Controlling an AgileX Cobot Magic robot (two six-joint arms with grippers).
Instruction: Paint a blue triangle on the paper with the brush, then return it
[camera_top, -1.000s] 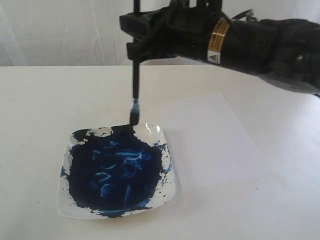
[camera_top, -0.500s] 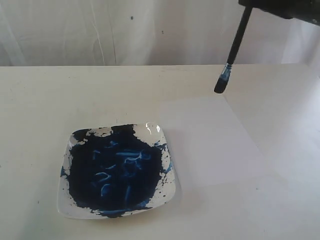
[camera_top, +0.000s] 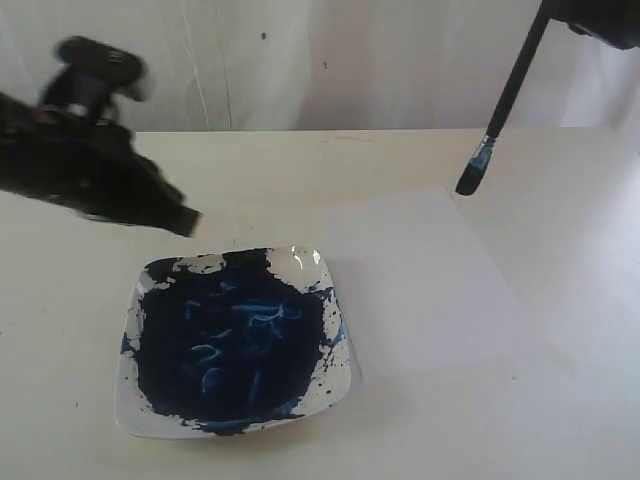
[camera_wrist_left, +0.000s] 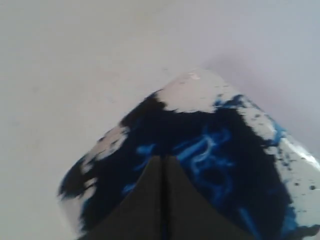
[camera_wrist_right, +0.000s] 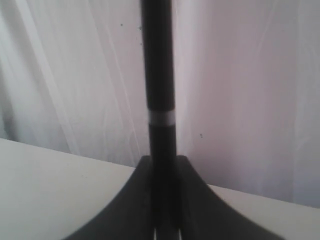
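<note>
At the far left of the exterior view the left arm (camera_top: 85, 165) shows as a blurred black mass above the cream table (camera_top: 70, 330). The left gripper (camera_wrist_left: 162, 162) hangs over the far-left part of the dish (camera_top: 300, 262); in its wrist view the two jaws are pressed flat together with nothing between them. The dish is a square white plate smeared almost all over with dark blue paint (camera_top: 230, 345), streaked with lighter blue. Just beside it to the right lies the paper (camera_top: 420, 285), flat on the table, its surface plain white. Above the paper's far right corner the brush (camera_top: 508, 95) hangs tilted, handle up and to the right, its blue-stained tip (camera_top: 468, 180) clear of the sheet. At the top right edge the right gripper (camera_wrist_right: 160, 172) pinches the black handle between its jaws, a white curtain (camera_top: 300, 60) behind.
</note>
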